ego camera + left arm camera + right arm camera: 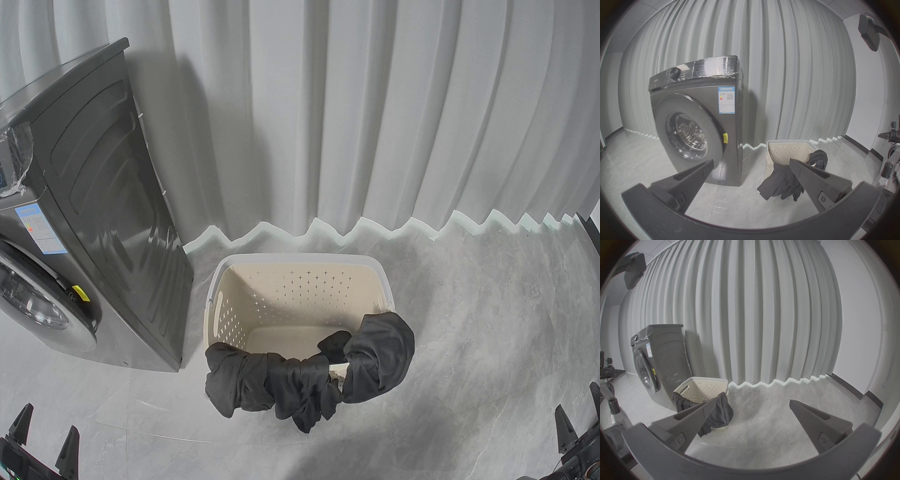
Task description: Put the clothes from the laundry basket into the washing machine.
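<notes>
A cream laundry basket [299, 284] stands on the floor before me, with a dark garment [306, 378] draped over its near rim and right corner. The grey washing machine [94, 206] stands to the left, its round door [689, 134] ajar. My left gripper [45, 434] is low at the near left, open and holding nothing, well short of the basket [787, 150]. My right gripper [578, 415] is low at the near right, also open and holding nothing. In the right wrist view the basket [703, 390] and garment [720, 413] lie beyond its fingers.
White pleated curtains [375, 112] hang behind the basket and machine. Grey marbled floor [494, 325] stretches to the right of the basket and in front of it. A dark skirting board [850, 387] runs along the right wall.
</notes>
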Controlling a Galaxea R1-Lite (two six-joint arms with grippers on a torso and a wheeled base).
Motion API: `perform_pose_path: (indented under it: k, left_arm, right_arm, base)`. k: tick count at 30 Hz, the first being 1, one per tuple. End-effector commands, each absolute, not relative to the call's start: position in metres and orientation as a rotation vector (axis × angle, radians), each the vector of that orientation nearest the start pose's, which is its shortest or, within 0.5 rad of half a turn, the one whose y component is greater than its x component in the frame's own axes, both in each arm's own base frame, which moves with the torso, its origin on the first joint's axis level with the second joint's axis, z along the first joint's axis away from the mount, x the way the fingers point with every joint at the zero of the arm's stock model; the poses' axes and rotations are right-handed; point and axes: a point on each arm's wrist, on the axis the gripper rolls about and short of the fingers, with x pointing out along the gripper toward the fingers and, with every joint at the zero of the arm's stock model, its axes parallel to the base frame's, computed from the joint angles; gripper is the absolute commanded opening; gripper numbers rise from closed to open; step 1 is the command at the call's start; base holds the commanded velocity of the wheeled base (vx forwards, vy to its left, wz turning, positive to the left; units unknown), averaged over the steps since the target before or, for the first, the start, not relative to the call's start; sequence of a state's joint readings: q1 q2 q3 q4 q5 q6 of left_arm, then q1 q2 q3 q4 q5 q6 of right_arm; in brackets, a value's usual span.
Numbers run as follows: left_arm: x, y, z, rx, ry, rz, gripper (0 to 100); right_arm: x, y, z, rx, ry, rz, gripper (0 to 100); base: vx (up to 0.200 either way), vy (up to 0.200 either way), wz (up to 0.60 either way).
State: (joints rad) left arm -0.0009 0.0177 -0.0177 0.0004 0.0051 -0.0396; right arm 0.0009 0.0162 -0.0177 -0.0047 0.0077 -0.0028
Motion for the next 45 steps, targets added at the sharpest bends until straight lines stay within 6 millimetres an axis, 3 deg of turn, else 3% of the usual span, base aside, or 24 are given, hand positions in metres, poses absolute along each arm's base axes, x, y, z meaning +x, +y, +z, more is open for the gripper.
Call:
perform_pose_path:
  k: [1, 40, 45]
  left_arm:
    - [-0.0227, 0.0001, 0.0755, -0.040, 0.001, 0.006, 100]
    - [-0.0227, 0.0001, 0.0755, -0.040, 0.001, 0.003, 100]
    - [-0.0227, 0.0001, 0.0755, -0.040, 0.001, 0.006, 100]
  right_arm:
    - [-0.0228, 0.0002, 0.0758, -0.003, -0.003, 0.008, 100]
    - [-0.0228, 0.0001, 0.0760, -0.003, -0.005, 0.009, 100]
    - [-0.0228, 0.0001, 0.0758, -0.003, -0.003, 0.009, 100]
  base:
    - [0.200, 0.000, 0.00]
    - [0.046, 0.000, 0.00]
    - [0.200, 0.000, 0.00]
